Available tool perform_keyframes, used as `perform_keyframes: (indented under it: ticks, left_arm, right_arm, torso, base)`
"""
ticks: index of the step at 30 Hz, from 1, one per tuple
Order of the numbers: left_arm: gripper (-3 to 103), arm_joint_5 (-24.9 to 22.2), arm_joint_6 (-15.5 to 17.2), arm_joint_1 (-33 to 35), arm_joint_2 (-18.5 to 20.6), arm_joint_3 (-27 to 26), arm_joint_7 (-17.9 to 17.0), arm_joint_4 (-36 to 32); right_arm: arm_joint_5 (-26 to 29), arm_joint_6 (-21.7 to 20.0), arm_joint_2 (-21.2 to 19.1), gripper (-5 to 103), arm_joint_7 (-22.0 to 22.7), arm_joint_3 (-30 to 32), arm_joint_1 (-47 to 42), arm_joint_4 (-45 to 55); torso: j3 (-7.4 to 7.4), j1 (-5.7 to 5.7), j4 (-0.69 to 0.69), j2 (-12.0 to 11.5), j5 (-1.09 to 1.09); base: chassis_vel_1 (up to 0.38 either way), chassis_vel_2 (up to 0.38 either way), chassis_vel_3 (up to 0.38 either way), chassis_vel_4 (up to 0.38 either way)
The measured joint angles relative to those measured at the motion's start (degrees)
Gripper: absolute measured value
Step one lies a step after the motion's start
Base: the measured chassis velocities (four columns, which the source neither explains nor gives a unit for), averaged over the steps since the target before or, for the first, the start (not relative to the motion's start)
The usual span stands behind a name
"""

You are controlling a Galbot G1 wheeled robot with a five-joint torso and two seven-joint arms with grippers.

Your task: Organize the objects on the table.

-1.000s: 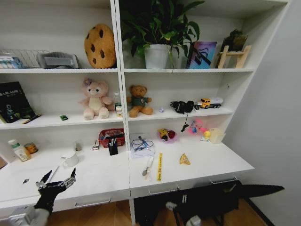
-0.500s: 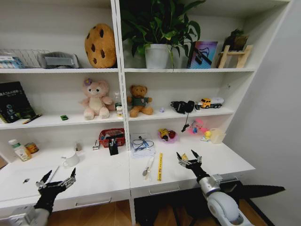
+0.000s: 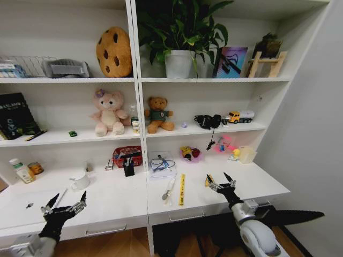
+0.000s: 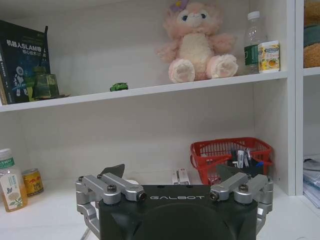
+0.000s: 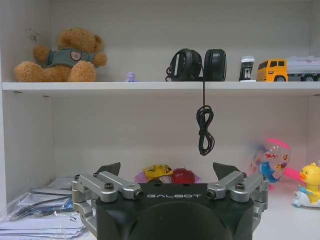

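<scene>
Rising into place over the table [image 3: 257, 184], right gripper [image 3: 221, 182] now hovers fingers wide beside the yellow packet [image 3: 210, 181]; left gripper [image 3: 66, 203] unchanged, wide, empty. Nothing grasped; green toy car [image 3: 72, 133] sits on the shelf.

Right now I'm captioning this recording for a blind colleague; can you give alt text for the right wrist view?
The right gripper, fingers open and holding nothing, faces a white shelf unit above the table. On the shelf sit a brown teddy bear, black headphones with a dangling cord, and a yellow toy truck; below are a yellow duck toy and stacked papers.
</scene>
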Motion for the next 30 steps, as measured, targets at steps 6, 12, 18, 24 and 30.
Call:
perform_keyframes:
  ticks: [6, 12, 18, 24, 30]
  left_arm:
    - [100, 0.0, 0.0, 0.0, 0.0, 0.0, 0.0, 0.0]
    - [100, 0.0, 0.0, 0.0, 0.0, 0.0, 0.0, 0.0]
    - [100, 0.0, 0.0, 0.0, 0.0, 0.0, 0.0, 0.0]
    - [100, 0.0, 0.0, 0.0, 0.0, 0.0, 0.0, 0.0]
    - [100, 0.0, 0.0, 0.0, 0.0, 0.0, 0.0, 0.0]
  right_arm:
    - [0.2, 1.6, 0.0, 100, 0.1, -0.8, 1.6, -2.1]
    - [2.8, 0.4, -0.2, 100, 0.0, -1.5, 4.2, -5.0]
    - [5.5, -5.3, -0.7, 100, -0.8, -3.9, 10.5, -12.3]
    - [6.6, -10.8, -1.1, 100, -0.5, -7.3, 19.4, -18.9]
    - [6.6, -13.2, -1.7, 100, -0.9, -10.8, 24.3, -24.2]
  torso:
    - [0.0, 0.0, -0.01, 0.0, 0.02]
    - [0.0, 0.0, 0.0, 0.0, 0.0]
    - [0.0, 0.0, -0.02, 0.0, 0.03]
    - [0.0, 0.0, 0.02, 0.0, 0.01]
    - [0.01, 0.0, 0.0, 0.0, 0.02]
  base:
    - [-0.056, -0.068, 0.065, 0.056]
    - [0.0, 0.0, 0.0, 0.0]
    - [0.0, 0.0, 0.0, 0.0]
    - [0.0, 0.0, 0.0, 0.0]
    - [0.0, 0.0, 0.0, 0.0]
